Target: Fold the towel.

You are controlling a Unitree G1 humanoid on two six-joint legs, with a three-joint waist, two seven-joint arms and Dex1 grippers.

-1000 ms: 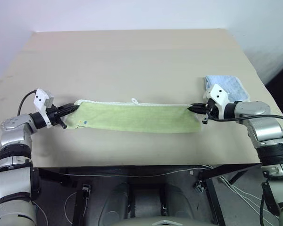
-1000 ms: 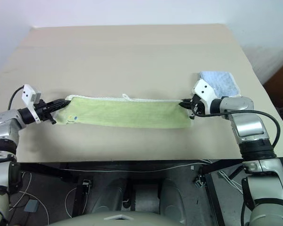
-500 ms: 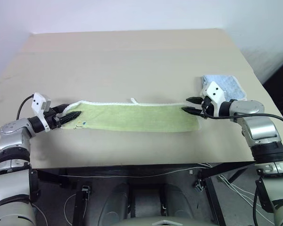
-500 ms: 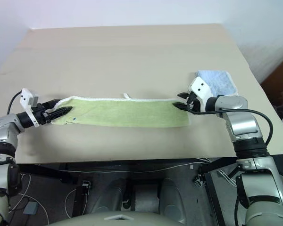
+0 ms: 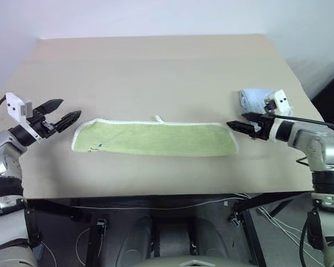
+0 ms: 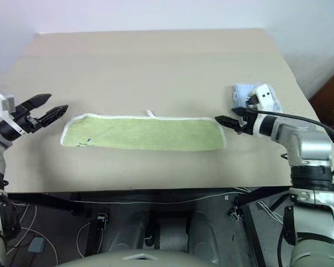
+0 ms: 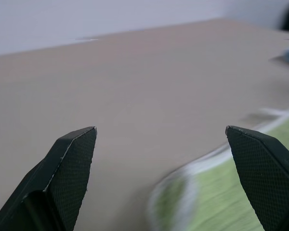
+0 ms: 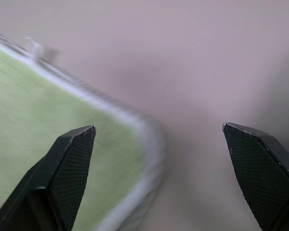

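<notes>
Left eye view: light yellow-green terry towel [image 5: 156,139], white-edged, lies as a long flat strip on the tan bench [image 5: 156,67]; left claw [image 5: 61,111] and right claw [image 5: 239,126] gape wide, empty.

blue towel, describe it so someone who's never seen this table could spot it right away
Start at the tan table and go to its right edge. Past the right end of the long green towel that lies flat across the front, the blue towel sits just behind the right end effector. It is the small, pale blue, folded cloth, not the long green strip.
</notes>
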